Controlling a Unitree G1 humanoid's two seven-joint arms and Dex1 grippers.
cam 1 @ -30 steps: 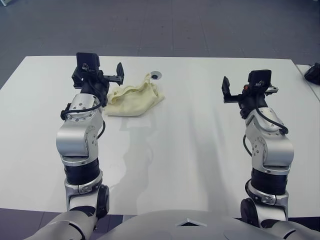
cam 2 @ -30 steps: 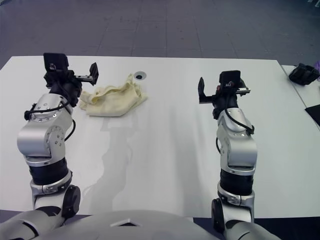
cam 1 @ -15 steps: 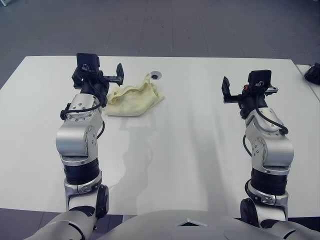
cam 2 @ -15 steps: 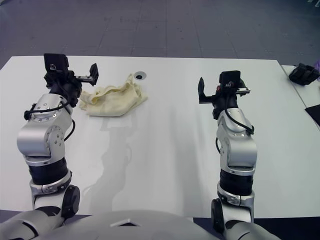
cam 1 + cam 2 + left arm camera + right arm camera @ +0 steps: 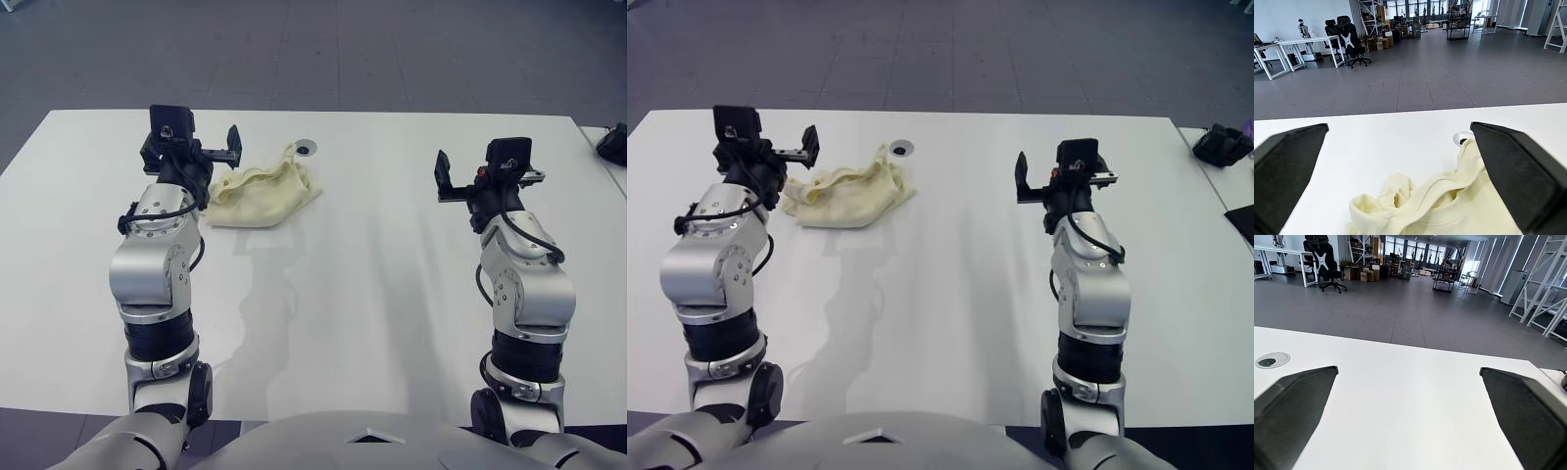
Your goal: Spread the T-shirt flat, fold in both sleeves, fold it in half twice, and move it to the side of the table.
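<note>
Nothing to report on movement: against half a second ago and a full second ago, both arms sit exactly where they were, and the T-shirt point(image 5: 265, 193) has not shifted a crease.

The left arm is stretched forward over the far left part of the table point(image 5: 372, 274), forearm raised, wrist level and pointing toward the far edge. The left gripper point(image 5: 191, 144) hangs just beside the shirt. Its fingers point(image 5: 1288, 166) are spread wide, and from the wrist view the shirt lies low in the gap between them and a little ahead. They grip nothing. Whether the inner finger brushes the cloth, I cannot tell.

The right arm mirrors it on the other side, forearm up, wrist level, well apart from the shirt. The right gripper point(image 5: 488, 173) is also splayed wide, its fingers point(image 5: 1528, 406) holding nothing, with bare table between them.

The shirt itself is a crumpled cream heap, not spread, not folded, bunched with its ribbed collar showing toward the left wrist camera. It sits on the far left part of the table, just short of the round cable port point(image 5: 308, 148), which lies right behind its far corner.
</note>
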